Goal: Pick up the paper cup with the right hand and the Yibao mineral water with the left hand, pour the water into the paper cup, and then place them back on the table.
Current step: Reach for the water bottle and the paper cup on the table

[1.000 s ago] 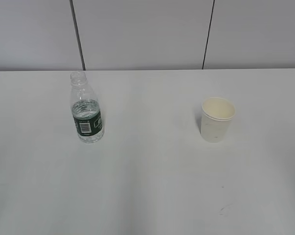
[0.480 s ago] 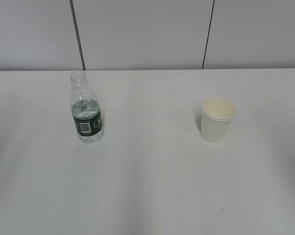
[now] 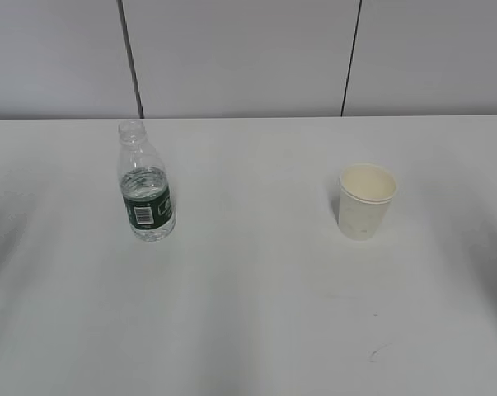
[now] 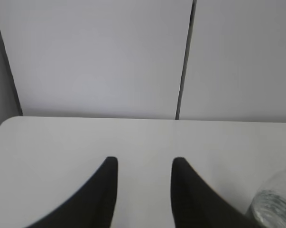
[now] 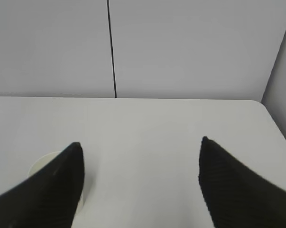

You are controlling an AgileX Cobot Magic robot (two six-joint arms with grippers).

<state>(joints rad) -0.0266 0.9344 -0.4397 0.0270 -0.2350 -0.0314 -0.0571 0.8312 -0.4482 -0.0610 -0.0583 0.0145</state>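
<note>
The white tabletop (image 3: 256,313) carries both task things, well apart: the Yibao mineral water (image 3: 146,183) upright on the left, uncapped, its long axis vertical, and the shorter paper cup (image 3: 366,201) upright on the right, mouth up. Neither arm shows in the exterior view, so nothing is grasped yet and the task is judged to be at its approach stage. The left pincer (image 4: 143,164) has its fingers apart with nothing between them; the bottle's clear ribbed shoulder (image 4: 275,202) shows only at the lower right edge of the left wrist view, so the bottle lies to the right of that pincer's line and near it. The right pincer (image 5: 140,147) stands wide apart and empty; the cup's rim (image 5: 45,164) peeps out just behind its left finger (image 5: 62,185), so the cup lies left of centre. The wrist views give these offsets; only the exterior view shows both objects whole and the water level.
</note>
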